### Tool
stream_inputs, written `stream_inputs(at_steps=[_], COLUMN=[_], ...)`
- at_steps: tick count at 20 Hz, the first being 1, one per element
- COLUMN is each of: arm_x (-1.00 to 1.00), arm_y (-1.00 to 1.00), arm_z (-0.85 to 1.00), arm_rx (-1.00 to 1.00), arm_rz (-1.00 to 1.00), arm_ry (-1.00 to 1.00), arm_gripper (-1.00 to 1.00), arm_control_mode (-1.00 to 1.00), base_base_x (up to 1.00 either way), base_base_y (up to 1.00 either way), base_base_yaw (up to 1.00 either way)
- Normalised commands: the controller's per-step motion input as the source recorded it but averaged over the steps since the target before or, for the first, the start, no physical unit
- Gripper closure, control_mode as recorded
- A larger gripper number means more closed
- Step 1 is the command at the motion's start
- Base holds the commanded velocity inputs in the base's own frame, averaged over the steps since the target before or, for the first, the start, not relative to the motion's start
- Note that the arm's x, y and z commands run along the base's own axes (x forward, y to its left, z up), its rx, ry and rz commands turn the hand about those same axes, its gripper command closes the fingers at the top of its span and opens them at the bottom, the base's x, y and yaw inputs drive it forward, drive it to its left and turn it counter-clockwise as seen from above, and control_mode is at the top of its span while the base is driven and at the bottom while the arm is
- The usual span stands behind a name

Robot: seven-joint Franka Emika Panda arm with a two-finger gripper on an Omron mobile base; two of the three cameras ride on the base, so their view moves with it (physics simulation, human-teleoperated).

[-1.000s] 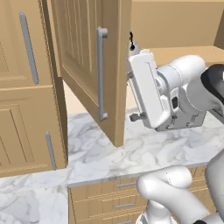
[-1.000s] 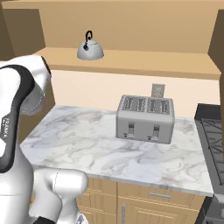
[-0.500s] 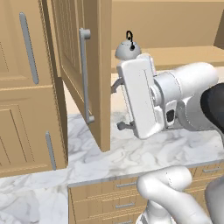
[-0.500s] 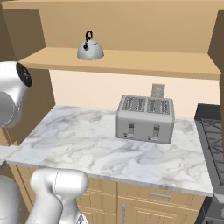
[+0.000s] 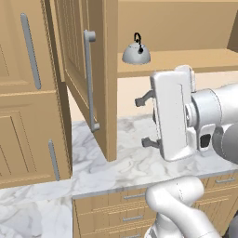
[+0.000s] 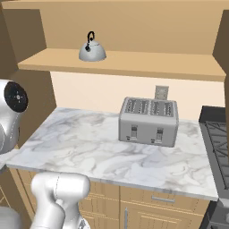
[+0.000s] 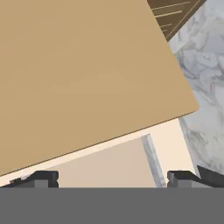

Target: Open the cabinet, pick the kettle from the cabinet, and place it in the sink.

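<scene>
Cabinet (image 5: 88, 74): light-brown wood, raised-panel door swung open toward the near side, long grey bar handle (image 5: 89, 81) running vertically. Counter (image 6: 94, 147): white-grey veined marble. Toaster (image 6: 148, 121): boxy grey metal, four slots, long axis left to right. Kettle (image 6: 92, 49): squat silvery dome, black loop handle upright, on the shelf's left end. Gripper (image 5: 143, 122): fingers spread apart, empty, pointing left toward the door.

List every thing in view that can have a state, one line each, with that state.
cabinet door: swung open, its bar handle free.
kettle: upright on the cabinet shelf, not held.
gripper: open, fingers spread wide, holding nothing.
toaster: standing on the counter, slots empty.
drawers: shut.
</scene>
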Motion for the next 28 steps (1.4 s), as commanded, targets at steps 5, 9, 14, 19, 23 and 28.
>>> stream_inputs(at_steps=[5,9,14,19,23,28], arm_x=[-0.01,-0.01,-0.09,-0.1,-0.05,-0.06], arm_y=[-0.27,-0.28,-0.47,-0.5,-0.4,-0.37], arm_z=[0.31,0.3,0.12,-0.01,-0.1,-0.05], arm_rx=[-0.01,-0.06,-0.08,-0.15,-0.24,-0.28], arm_rz=[-0.05,-0.03,-0.05,-0.01,0.0,0.0], arm_ry=[-0.12,-0.1,-0.06,-0.13,-0.24,-0.34], arm_gripper=[-1.0,-1.0,-1.0,-1.0,-1.0,-1.0], arm_control_mode=[-1.0,-1.0,-1.0,-1.0,-1.0,-1.0], base_base_x=[0.0,0.0,0.0,0.0,0.0,0.0], base_base_y=[0.0,0.0,0.0,0.0,0.0,0.0], base_base_yaw=[0.0,0.0,0.0,0.0,0.0,0.0])
